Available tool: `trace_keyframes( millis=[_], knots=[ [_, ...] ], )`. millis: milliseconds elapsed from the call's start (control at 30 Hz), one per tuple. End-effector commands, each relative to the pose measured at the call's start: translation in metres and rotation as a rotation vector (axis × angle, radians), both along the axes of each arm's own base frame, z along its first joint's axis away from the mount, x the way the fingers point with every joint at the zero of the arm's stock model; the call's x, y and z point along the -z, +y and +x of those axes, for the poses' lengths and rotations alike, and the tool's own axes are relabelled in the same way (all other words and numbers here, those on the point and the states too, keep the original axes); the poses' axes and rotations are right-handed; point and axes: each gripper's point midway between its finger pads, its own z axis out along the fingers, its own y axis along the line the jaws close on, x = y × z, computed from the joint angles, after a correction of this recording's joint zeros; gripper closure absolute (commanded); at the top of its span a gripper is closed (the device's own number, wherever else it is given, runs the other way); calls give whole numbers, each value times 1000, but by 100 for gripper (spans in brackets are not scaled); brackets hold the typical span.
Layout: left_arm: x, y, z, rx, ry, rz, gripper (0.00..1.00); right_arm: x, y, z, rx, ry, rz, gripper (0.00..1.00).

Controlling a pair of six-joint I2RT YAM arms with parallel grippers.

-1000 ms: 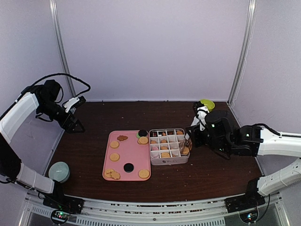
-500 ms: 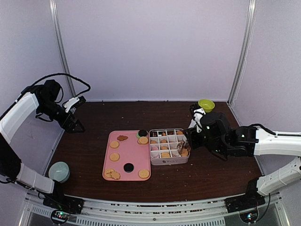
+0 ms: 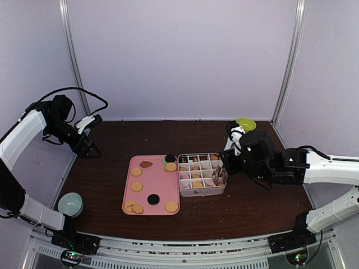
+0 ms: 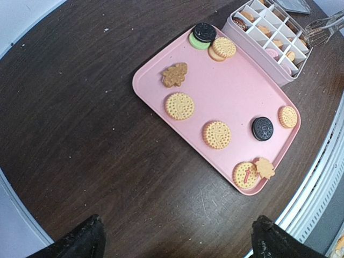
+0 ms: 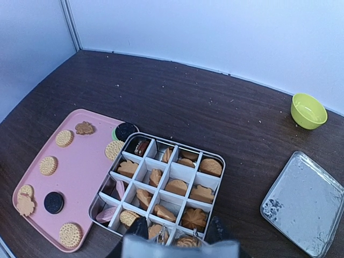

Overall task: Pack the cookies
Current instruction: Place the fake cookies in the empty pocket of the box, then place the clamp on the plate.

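Lying loose on the pink tray (image 3: pixel 152 180) are the cookies (image 4: pixel 180 106), golden rounds and flower shapes plus two dark ones. More cookies fill most cells of the divided tin (image 3: pixel 201 192), which is just beside the tray at its 3 o'clock side. At the tin's 3 o'clock edge the right gripper (image 5: pixel 178 236) clamps metal tongs (image 4: pixel 321 29), their tips over the cells there. Well apart, toward the tray's 10 o'clock, the left gripper (image 4: pixel 177 244) hangs with fingers spread wide. A green bowl (image 5: pixel 308 110) sits at the tin's 1 o'clock.
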Motion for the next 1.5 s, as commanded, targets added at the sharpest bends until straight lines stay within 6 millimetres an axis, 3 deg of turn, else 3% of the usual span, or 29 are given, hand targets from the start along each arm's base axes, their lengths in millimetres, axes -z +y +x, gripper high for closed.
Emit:
trace_keyframes(
  millis=[0, 167, 367, 533, 733, 1100, 1467],
  knots=[
    [-10, -1, 2, 11, -26, -16, 2, -52, 7, 3, -11, -87, 97, 63],
    [-10, 0, 1, 13, -28, -8, 2, -71, 37, 2, -97, -75, 170, 63],
    [-7, 3, -2, 13, -29, 7, 2, -78, 106, -7, -256, 8, 222, 63],
    [-3, 5, -2, 8, -21, 25, 2, -56, 172, -13, -349, 111, 152, 64],
    [-3, 6, -4, 8, -24, 25, 2, -12, 227, -5, -371, 259, 40, 66],
    [-1, 6, -6, 11, -24, 28, 2, 49, 263, 24, -303, 385, -24, 66],
    [-1, 5, -7, 12, -26, 24, 2, 93, 262, 70, -177, 436, 24, 63]
  ],
)
